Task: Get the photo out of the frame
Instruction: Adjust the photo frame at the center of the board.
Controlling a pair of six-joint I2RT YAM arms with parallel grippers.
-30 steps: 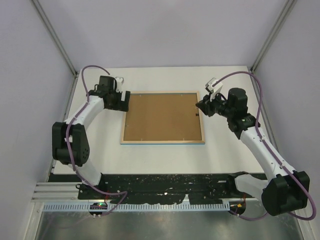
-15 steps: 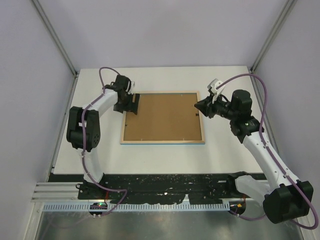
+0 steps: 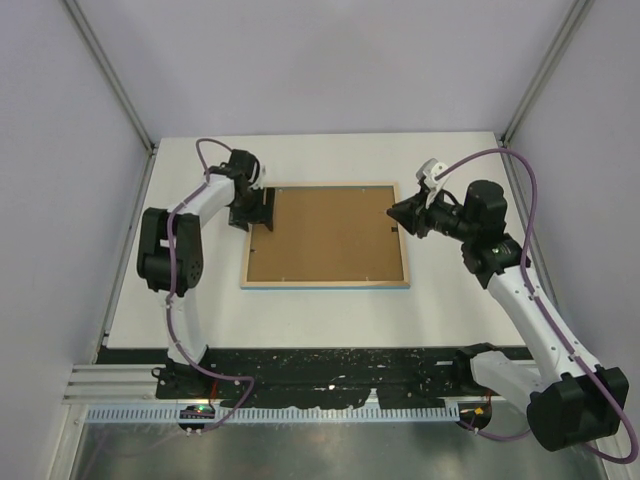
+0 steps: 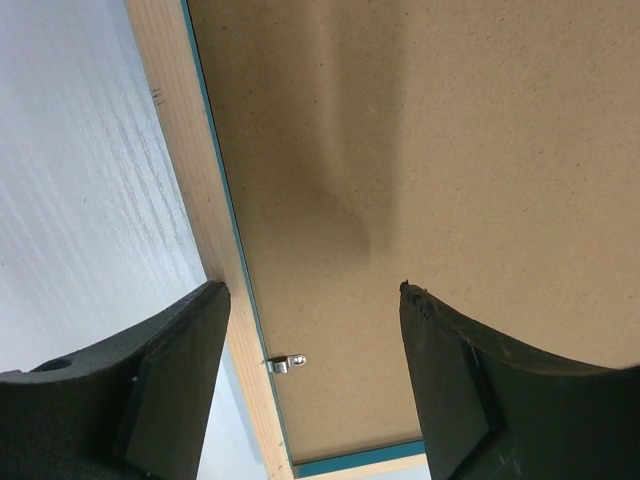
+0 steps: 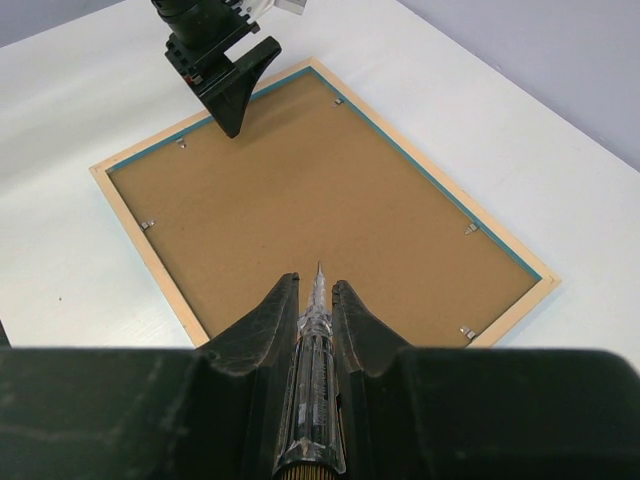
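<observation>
Top view. Noted frame [image 3: 326, 286] lying flat, back up, about mid-surface [image 3: 330, 160], with brown backing board [image 3: 325, 235] filling it. Photo not in sight. Logged left end effector [image 3: 262, 208] over the frame's far-left corner and right end effector [image 3: 400, 213] at the frame's right edge, near the far-right corner.

Left wrist view. Saw both fingers [image 4: 170, 390] standing wide apart with nothing between them, looking down on board [image 4: 420, 130], wooden rim [image 4: 180, 170] and one small metal clip [image 4: 283, 364] by the corner. Cannot tell whether the fingers touch the frame.

Right wrist view. Found right end effector [image 5: 316, 300] closed narrow on a thin clear pointed tool [image 5: 316, 400], tip aimed over the board. Counted several clips along the rim [image 5: 150, 260]. Noted left end effector [image 5: 225, 70] at the opposite edge.
</observation>
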